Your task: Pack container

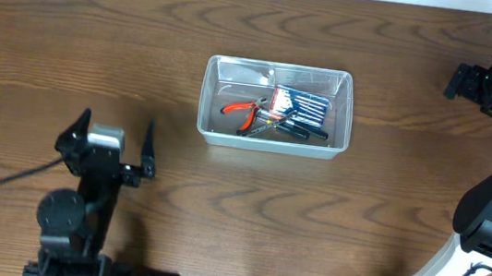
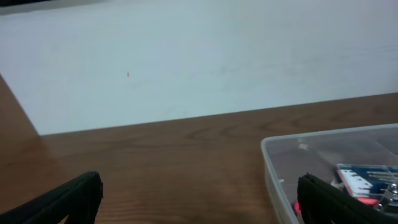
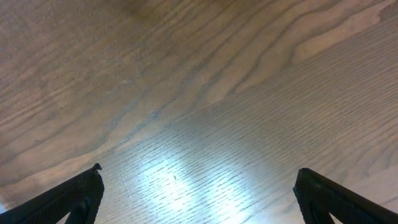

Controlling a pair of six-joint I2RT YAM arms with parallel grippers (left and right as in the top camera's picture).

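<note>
Left gripper (image 1: 118, 122) and right gripper (image 3: 199, 175) both hover empty, jaws spread wide apart.

We see the clear container (image 1: 206, 96) sitting near the middle of the wooden table (image 1: 72, 35). Inside it lie red-handled pliers (image 1: 244, 110) on the left, a blue screwdriver case (image 1: 303, 106) toward the right, and dark-handled tools (image 1: 301, 131) just in front of the case. The left gripper (image 1: 118, 123) hovers near-left of the container, well apart from it, its fingers spread wide. The right gripper (image 1: 464, 81) sits at the far right edge.
</note>
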